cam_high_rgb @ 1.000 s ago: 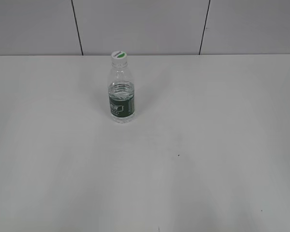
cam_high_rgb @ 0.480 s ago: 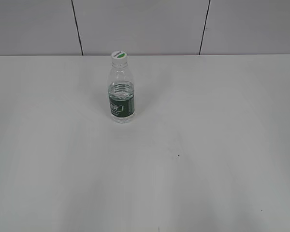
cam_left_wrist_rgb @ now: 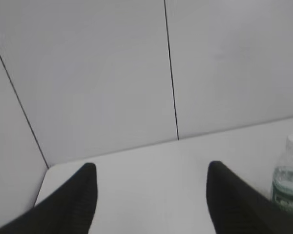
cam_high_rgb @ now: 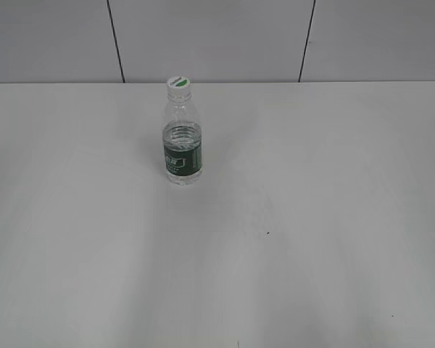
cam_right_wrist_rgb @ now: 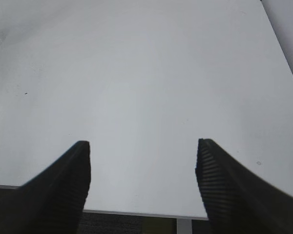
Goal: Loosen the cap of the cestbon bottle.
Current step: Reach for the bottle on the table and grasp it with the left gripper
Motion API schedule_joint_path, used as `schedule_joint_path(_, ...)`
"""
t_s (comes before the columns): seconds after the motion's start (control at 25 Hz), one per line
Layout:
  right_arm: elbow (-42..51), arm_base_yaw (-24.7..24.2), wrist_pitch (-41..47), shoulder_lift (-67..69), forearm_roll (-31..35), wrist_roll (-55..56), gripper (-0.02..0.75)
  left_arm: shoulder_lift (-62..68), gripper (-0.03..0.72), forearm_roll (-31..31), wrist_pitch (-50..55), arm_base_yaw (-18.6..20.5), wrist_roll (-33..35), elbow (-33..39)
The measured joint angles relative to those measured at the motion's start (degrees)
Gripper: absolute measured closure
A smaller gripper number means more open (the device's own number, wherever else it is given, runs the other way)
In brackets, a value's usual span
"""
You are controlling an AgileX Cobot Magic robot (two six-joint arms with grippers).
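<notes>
Standing upright in the upper middle of the exterior view, the cestbon bottle (cam_high_rgb: 182, 138) has its long axis vertical and the cap (cam_high_rgb: 178, 84) on top. The frame edge cuts it off at the lower right of the left wrist view. The left gripper (cam_left_wrist_rgb: 151, 195) and the right gripper (cam_right_wrist_rgb: 142, 170) both hold their jaws wide, well apart from the bottle and holding nothing.

Left wrist view: cestbon bottle (cam_left_wrist_rgb: 288, 179) cut off by the right edge, blurred, label print unreadable. Right wrist view: only a sliver of it shows at the left edge. Exterior view: print on the cap (cam_high_rgb: 178, 84) too small to read.
</notes>
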Motion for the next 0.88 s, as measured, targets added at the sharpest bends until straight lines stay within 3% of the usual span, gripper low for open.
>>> schedule_joint_path(0.6,0.0,0.0,-0.1,0.0,0.0,0.0,0.222,39.5,0.256,-1.5,-46.7,-0.5,-1.1,-0.1)
schedule_joint_path(0.88,0.0,0.0,-0.1,0.0,0.0,0.0,0.222,56.3,0.256,-1.6,-65.5,-5.9,-1.7,1.0)
